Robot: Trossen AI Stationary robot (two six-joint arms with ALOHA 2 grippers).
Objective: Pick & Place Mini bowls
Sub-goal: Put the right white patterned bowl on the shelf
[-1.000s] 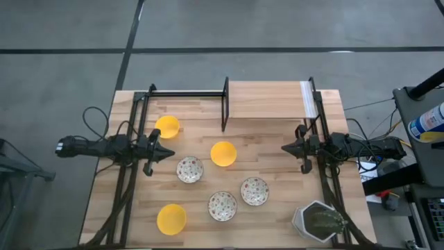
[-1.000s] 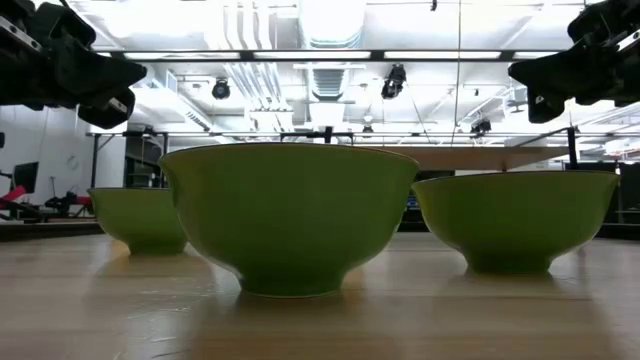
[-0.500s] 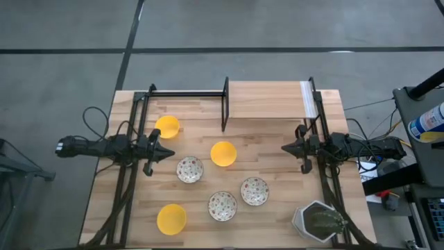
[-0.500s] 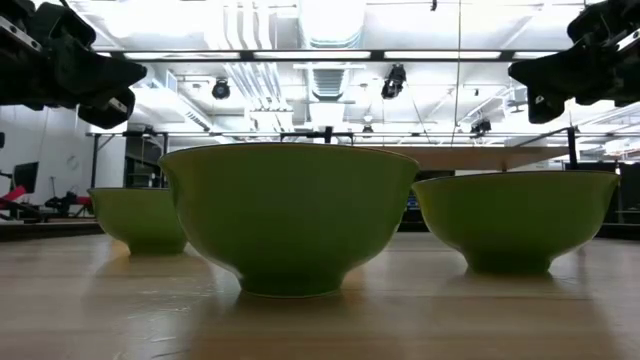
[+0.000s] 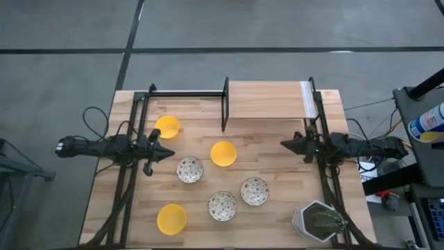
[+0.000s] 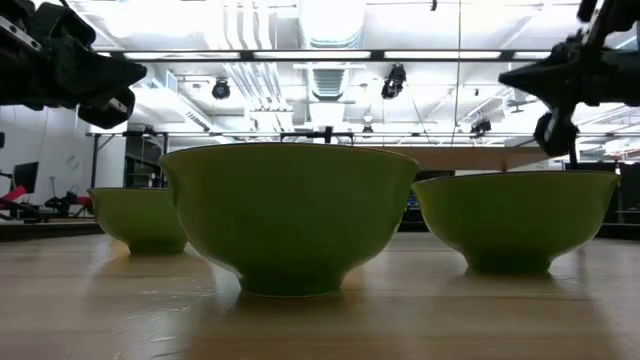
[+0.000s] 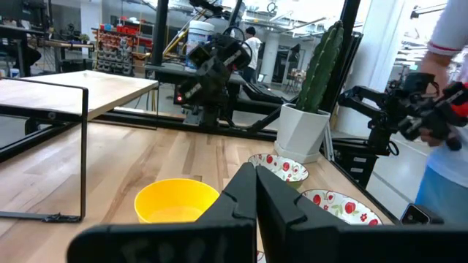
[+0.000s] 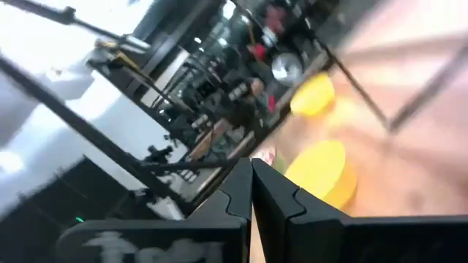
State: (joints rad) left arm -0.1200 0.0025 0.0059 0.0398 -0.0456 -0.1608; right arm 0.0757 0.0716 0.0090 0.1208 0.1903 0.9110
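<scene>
Three yellow mini bowls [image 5: 167, 127] [image 5: 223, 153] [image 5: 171, 218] and three white speckled mini bowls [image 5: 189, 169] [image 5: 222, 205] [image 5: 254, 191] stand upright on their bases on the wooden table [image 5: 270, 132]. The low view shows three of them from the side, their outsides green [image 6: 288, 215]. My left gripper [image 5: 166, 153] hovers shut at the table's left side, pointing level toward the middle. My right gripper [image 5: 285, 144] hovers shut at the right side, facing it. Both hang above the bowls [image 6: 130, 72] [image 6: 512, 74] with nothing between their fingers [image 7: 256, 191] [image 8: 251, 183].
A black metal frame [image 5: 187, 94] and a raised wooden shelf [image 5: 267, 99] stand at the far edge. A grey-white hexagonal pot with a cactus [image 5: 318, 221] sits at the near right corner. A person [image 7: 447, 109] stands beyond the table.
My right gripper has rolled about its own pointing line, staying in place and shut. The bowls and my left gripper have kept still.
</scene>
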